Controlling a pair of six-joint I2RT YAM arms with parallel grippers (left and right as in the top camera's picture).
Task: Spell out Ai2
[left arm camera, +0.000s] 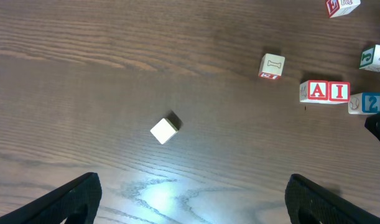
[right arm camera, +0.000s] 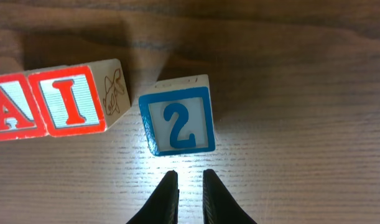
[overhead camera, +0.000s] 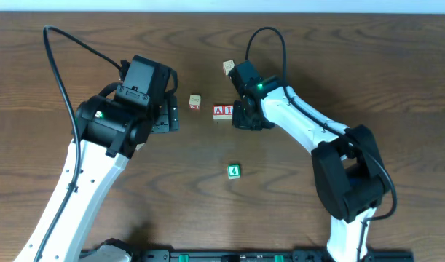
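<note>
The red "A" block (right arm camera: 8, 106) and red "I" block (right arm camera: 68, 101) stand side by side, touching. The blue "2" block (right arm camera: 179, 122) lies just right of the "I", slightly tilted, with a small gap between them. My right gripper (right arm camera: 186, 180) is shut and empty, its tips just below the "2" without touching it. In the overhead view the right gripper (overhead camera: 245, 120) sits right of the "A" (overhead camera: 219, 110) and "I" (overhead camera: 228, 110) and hides the "2". My left gripper (left arm camera: 190, 186) is open and empty; the row shows at the left wrist view's right edge (left arm camera: 318, 91).
A green block (overhead camera: 234, 172) lies nearer the front. A tan block (overhead camera: 195, 102) lies left of the row, another block (overhead camera: 228, 67) behind the right arm. A plain white block (left arm camera: 164, 130) lies ahead of the left gripper.
</note>
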